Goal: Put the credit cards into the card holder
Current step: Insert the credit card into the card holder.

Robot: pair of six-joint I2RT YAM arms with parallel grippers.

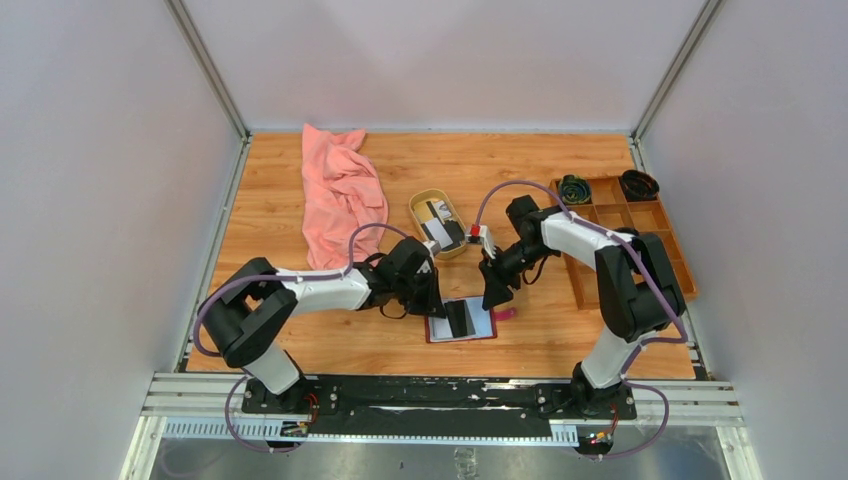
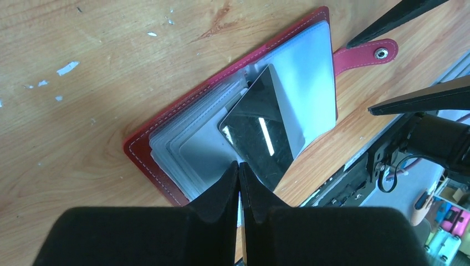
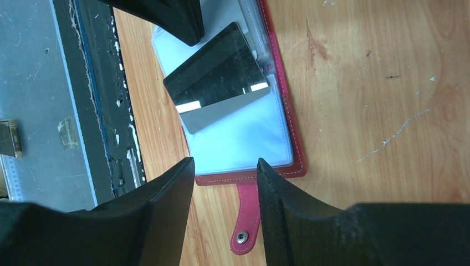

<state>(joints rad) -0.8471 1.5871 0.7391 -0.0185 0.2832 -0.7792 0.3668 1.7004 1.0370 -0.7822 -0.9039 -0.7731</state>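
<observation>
Near the middle of the table's (image 1: pixel 560 345) near edge, the card holder (image 3: pixel 238 144) lies open and flat, clear pockets up, with its snap strap (image 3: pixel 244 221) sticking out on the right side. One black card (image 3: pixel 216 72) rests askew on those pockets. A strip along one edge looks grey, as if tucked a little way under a sleeve, but most of the card shows bare, so I judge it only part-way in. The left gripper (image 2: pixel 239 166) has its fingers pressed together, tips against the card's free edge with nothing pinched between them; it looks placed to push. The right gripper (image 3: pixel 224 163) hangs just above the holder's strap edge, jaws apart and empty. Farther back, the oval dish (image 1: pixel 415 205) holds more cards (image 1: pixel 441 228), at least one dark and one pale, so most of the job is left. A pink cloth (image 1: pixel 335 190) lies toward the far left corner, and a wooden tray (image 1: pixel 640 215) sits along the right edge.
</observation>
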